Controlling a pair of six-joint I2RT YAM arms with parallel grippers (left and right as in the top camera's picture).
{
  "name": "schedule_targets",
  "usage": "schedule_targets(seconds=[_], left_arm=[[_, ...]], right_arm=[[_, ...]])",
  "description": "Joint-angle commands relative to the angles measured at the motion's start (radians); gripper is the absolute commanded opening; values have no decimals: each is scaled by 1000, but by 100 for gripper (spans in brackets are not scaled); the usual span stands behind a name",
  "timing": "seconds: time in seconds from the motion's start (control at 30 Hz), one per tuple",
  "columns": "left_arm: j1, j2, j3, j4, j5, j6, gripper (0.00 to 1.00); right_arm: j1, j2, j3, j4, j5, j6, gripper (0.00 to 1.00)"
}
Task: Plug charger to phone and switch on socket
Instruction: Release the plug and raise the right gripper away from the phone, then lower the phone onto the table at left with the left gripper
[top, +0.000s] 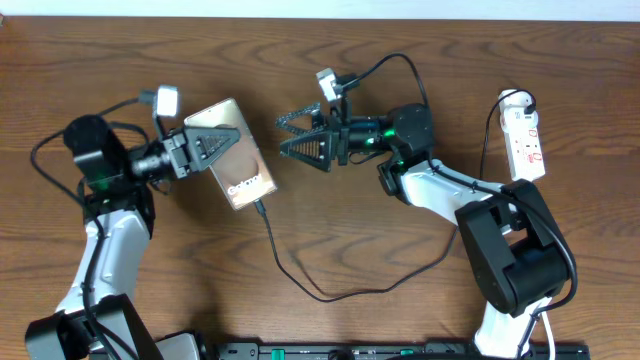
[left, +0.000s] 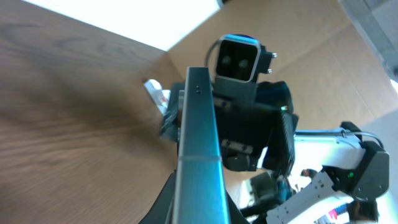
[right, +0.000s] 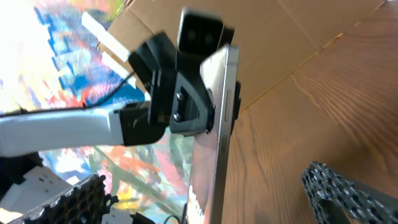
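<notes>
So the left gripper (top: 222, 142) is pressed tight onto the phone (top: 245, 175), pinching it at the upper-left end, with one black finger lying across the brown back. The right gripper (top: 282, 136) is spread as wide as it goes, holding nothing, its tips pointing left at the phone's long right edge, just beside it but not touching. The phone is held left of centre above the wooden table (top: 400, 40). Its long axis runs diagonally from upper left to lower right, white lettering down at the lower end. Both wrist views catch it edge-on, so it looks tipped up off the wood rather than lying flat. The charger (top: 300, 280) meets the phone's lower short edge and loops down and off to the right; can't tell if the tip is fully seated. The socket (top: 526, 140) is way over at the far right, well apart from everything.
</notes>
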Motion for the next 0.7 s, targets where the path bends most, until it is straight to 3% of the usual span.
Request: schedule_targets(seconds=[0.0,0.17,0.33,0.67], left_arm=[[60,-5,-28,5,24,18,7],[148,-5,-84,5,11,48,8],[218,-5,-148,1,-103,55,7],[260,-5,-195,-463,-584,133,7]], right_arm=[[-38,-8,16,3,-11,60,99],[-68,-8,16,3,-47,75,99],[-69,-8,16,3,-70,75,99],[-69,-8,16,3,-75,74,99]])
